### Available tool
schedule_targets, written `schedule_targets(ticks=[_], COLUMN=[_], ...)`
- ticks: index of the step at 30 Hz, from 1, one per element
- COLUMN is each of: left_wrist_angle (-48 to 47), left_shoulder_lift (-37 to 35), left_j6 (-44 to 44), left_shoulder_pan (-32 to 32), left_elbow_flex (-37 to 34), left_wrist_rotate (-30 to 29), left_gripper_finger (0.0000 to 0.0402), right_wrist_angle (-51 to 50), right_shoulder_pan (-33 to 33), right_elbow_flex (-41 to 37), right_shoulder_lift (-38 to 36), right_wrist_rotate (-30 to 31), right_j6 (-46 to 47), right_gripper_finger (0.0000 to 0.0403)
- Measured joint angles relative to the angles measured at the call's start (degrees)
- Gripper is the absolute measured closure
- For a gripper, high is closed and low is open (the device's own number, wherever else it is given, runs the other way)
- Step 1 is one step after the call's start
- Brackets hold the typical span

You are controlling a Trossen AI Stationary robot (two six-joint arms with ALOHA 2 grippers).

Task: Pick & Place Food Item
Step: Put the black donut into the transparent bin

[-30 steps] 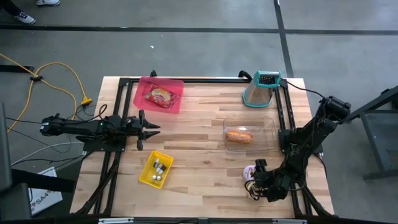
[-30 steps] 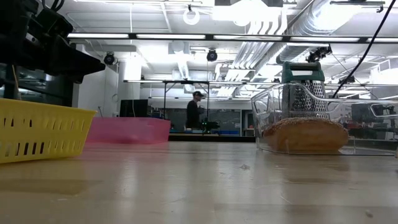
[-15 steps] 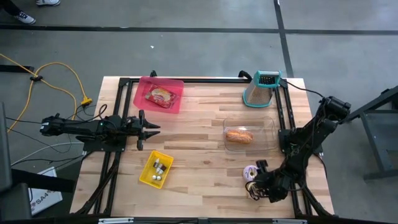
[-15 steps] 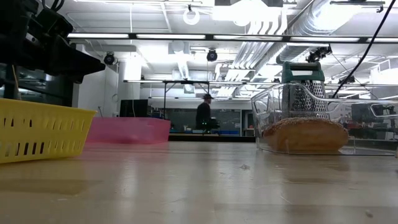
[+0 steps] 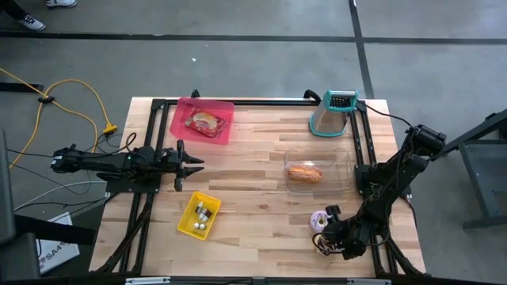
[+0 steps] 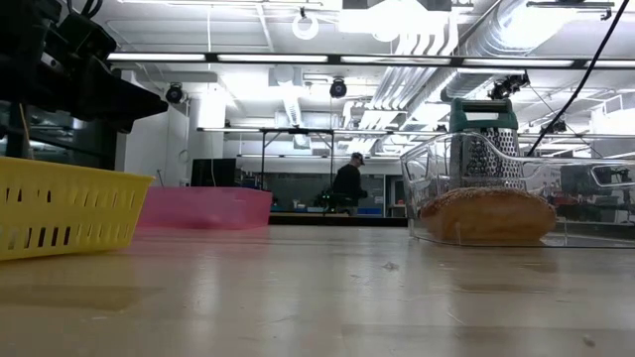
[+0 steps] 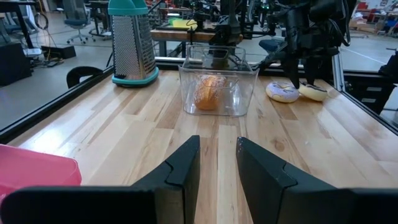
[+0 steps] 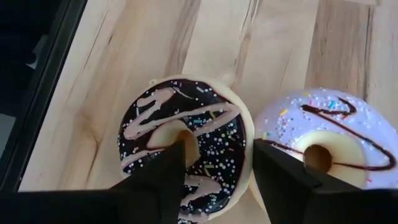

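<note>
Two donuts lie flat on the table near its front right corner: a chocolate-iced one (image 8: 186, 134) and a purple-iced one (image 8: 323, 137), touching side by side. My right gripper (image 8: 217, 155) slants down over them and is closing on the chocolate donut (image 5: 323, 239). My left gripper (image 7: 217, 155) hovers level at the table's left side (image 5: 188, 164), open by a narrow gap, with nothing between its fingers. My right gripper has one finger (image 8: 177, 155) in the chocolate donut's hole and the other (image 8: 267, 158) against its outer rim, in the seam beside the purple donut. That is about to pinch one side of the ring (image 8: 224, 134). The fingers slant down from above. The donut lies flat on the table.
A clear tub (image 5: 337, 158) holding a bread roll (image 5: 305, 172) stands just beyond the donuts. A teal-based grater (image 5: 333, 113) is at the back right, a pink tray (image 5: 226, 131) at the back left and a yellow basket (image 5: 190, 226) near the front left. Bare wood lies in the middle.
My right gripper's fingers are drawing together on the chocolate donut while the arm stayed in place. The donut has not moved. A person in the room behind has walked toward the right.
</note>
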Motion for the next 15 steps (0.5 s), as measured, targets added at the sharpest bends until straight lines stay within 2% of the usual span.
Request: schedule_targets(ticks=[15], left_wrist_angle=[0.0], left_shoulder_lift=[0.0], left_j6=[0.0], left_shoulder_pan=[0.0], left_elbow_flex=[0.0], left_wrist_rotate=[0.0], left_gripper_finger=[0.0302], right_wrist_angle=[0.1], right_shoulder_pan=[0.0], right_elbow_flex=[0.0], right_shoulder_lift=[0.0], right_wrist_rotate=[-0.2], right_j6=[-0.1], right_gripper_finger=[0.0311])
